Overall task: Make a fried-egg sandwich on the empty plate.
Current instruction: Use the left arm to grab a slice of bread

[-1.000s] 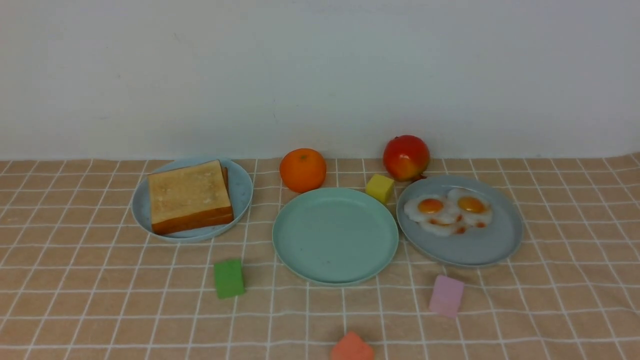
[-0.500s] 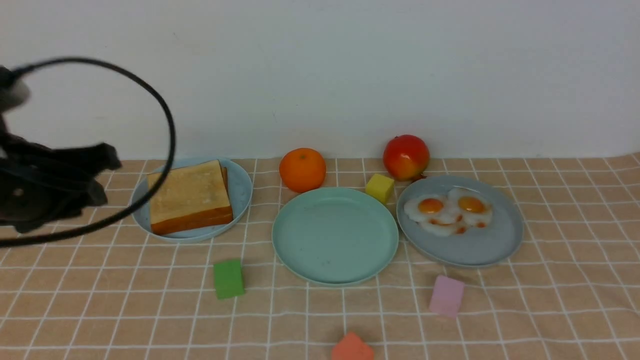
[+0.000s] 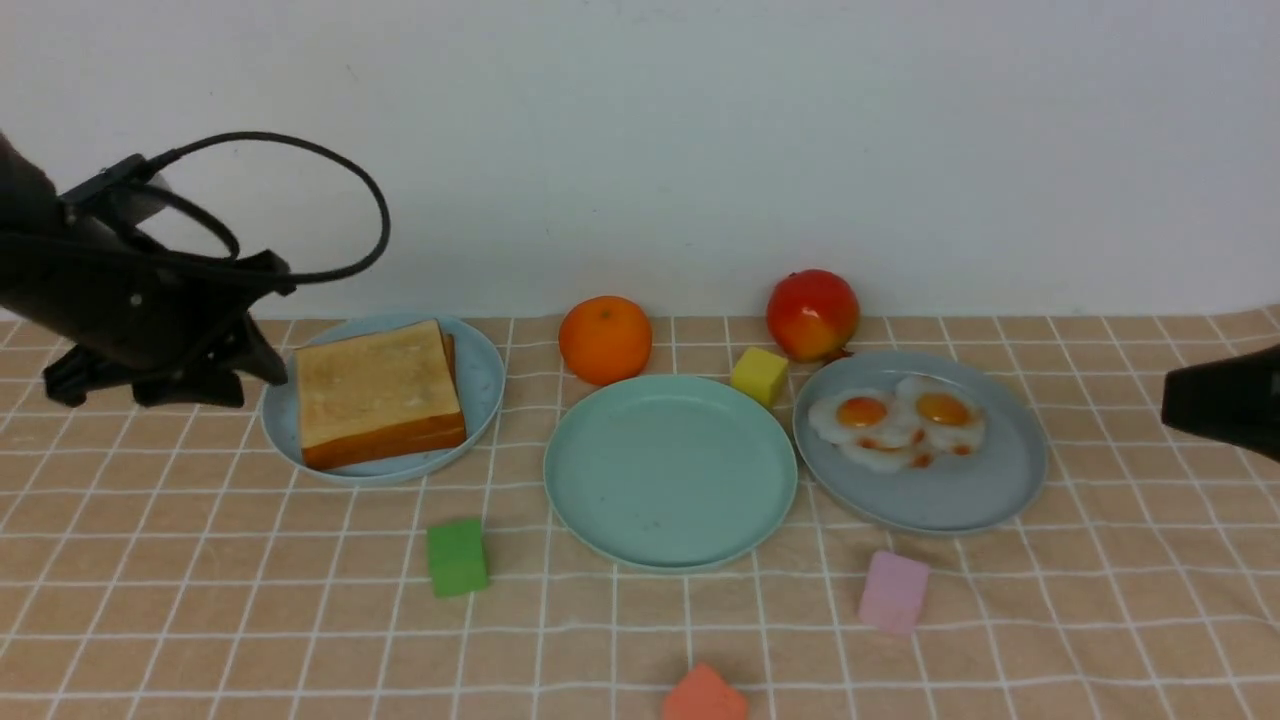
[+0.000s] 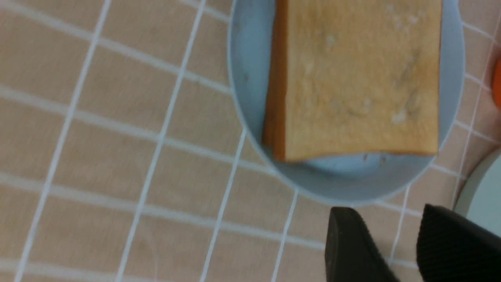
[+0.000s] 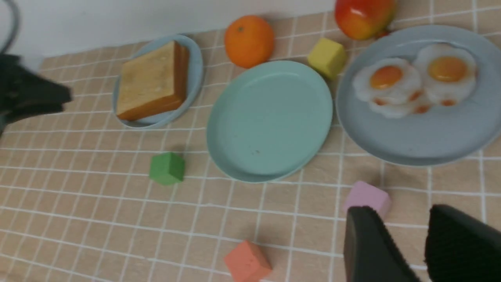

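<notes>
**While the mint plate sat bare, both arms hovered at the edges**

Front camera first: the empty plate (image 3: pixel 670 470) lay in the middle with nothing on it. The toast (image 3: pixel 378 390) sat stacked on the pale blue plate (image 3: pixel 485 385), and the left gripper (image 3: pixel 272 325) hovered just beside that plate's outer rim. Over on the far side, the right gripper (image 3: pixel 1220 400) barely poked in, near the grey-blue plate (image 3: pixel 960 500) carrying the fried eggs (image 3: pixel 895 420).

Left wrist camera: jaws parted, nothing between them, just off the rim. Two crust edges showed, one above the other.

Right wrist camera: jaws likewise apart and empty, above the checked cloth (image 5: pixel 117 188), near the pink cube (image 5: pixel 368 197).

My call: that toast looked light, thick and slightly spongy, and too broad to span. Better to pinch the top slice gently through its thickness at the nearest crust edge.
</notes>
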Action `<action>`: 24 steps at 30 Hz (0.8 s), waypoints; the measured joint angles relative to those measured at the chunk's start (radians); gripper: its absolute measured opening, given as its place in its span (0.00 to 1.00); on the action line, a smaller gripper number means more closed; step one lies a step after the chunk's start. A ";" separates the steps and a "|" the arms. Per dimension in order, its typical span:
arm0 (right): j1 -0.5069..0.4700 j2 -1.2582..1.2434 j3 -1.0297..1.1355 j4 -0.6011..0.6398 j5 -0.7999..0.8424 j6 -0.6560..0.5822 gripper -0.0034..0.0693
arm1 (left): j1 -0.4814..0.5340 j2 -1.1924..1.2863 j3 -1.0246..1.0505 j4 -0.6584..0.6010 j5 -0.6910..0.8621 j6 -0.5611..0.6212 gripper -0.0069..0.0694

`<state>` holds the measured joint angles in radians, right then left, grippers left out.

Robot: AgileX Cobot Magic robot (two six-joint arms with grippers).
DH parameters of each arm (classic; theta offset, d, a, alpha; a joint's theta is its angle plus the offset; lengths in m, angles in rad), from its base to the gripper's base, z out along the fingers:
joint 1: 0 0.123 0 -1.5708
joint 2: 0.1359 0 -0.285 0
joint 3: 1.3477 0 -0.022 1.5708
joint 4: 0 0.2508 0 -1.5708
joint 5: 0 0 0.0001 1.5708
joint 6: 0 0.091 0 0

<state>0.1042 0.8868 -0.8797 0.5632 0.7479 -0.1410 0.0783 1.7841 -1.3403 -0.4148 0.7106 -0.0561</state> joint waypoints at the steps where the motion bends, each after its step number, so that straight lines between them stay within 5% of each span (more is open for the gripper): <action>1: 0.000 0.000 0.000 0.000 0.000 -0.001 0.38 | 0.000 0.011 -0.010 -0.002 0.000 0.003 0.48; 9: 0.000 0.000 0.002 0.004 0.028 -0.007 0.38 | 0.000 0.172 -0.126 0.006 -0.012 0.017 0.71; 18: 0.000 0.000 0.004 0.006 0.059 -0.010 0.38 | 0.000 0.258 -0.129 -0.038 -0.101 0.023 0.68; 24: 0.000 0.000 0.005 0.006 0.059 -0.010 0.38 | 0.000 0.302 -0.129 -0.142 -0.109 0.151 0.59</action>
<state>0.1042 0.8868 -0.8748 0.5697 0.8069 -0.1509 0.0783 2.0856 -1.4693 -0.5568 0.6015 0.0950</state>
